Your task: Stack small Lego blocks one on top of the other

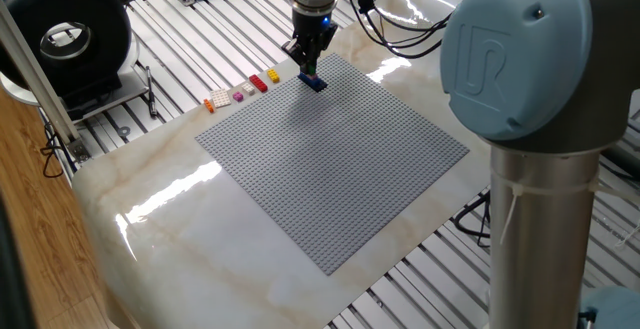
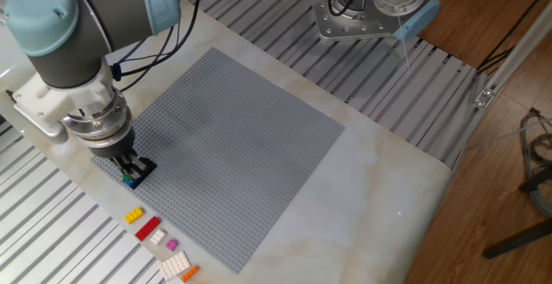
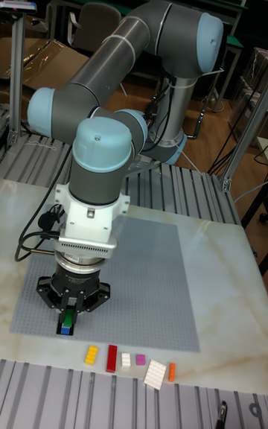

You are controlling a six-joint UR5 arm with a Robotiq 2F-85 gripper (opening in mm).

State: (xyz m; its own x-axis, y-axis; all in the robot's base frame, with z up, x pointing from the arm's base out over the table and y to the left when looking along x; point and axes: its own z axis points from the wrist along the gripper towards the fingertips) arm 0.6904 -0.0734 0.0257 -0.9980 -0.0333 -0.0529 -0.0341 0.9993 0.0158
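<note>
My gripper (image 3: 68, 313) points straight down over the near-left corner of the grey baseplate (image 3: 141, 280), shut on a green block (image 3: 68, 319). That green block sits on top of a blue block (image 3: 66, 330) on the plate. The same pair shows under the gripper (image 1: 309, 65) as a blue block (image 1: 316, 83), and below the gripper (image 2: 130, 171) as a blue block (image 2: 131, 180). On the marble beside the plate lie a yellow block (image 3: 91, 354), a red block (image 3: 112, 358), a pink block (image 3: 140, 359) and an orange block (image 3: 172, 372).
Two white bricks (image 3: 126, 360) (image 3: 155, 373) lie in the same row. The robot's base column (image 1: 545, 199) stands at the table's edge. The robot's metal base (image 2: 358, 12) and ribbed aluminium rails (image 2: 423, 85) border the marble top.
</note>
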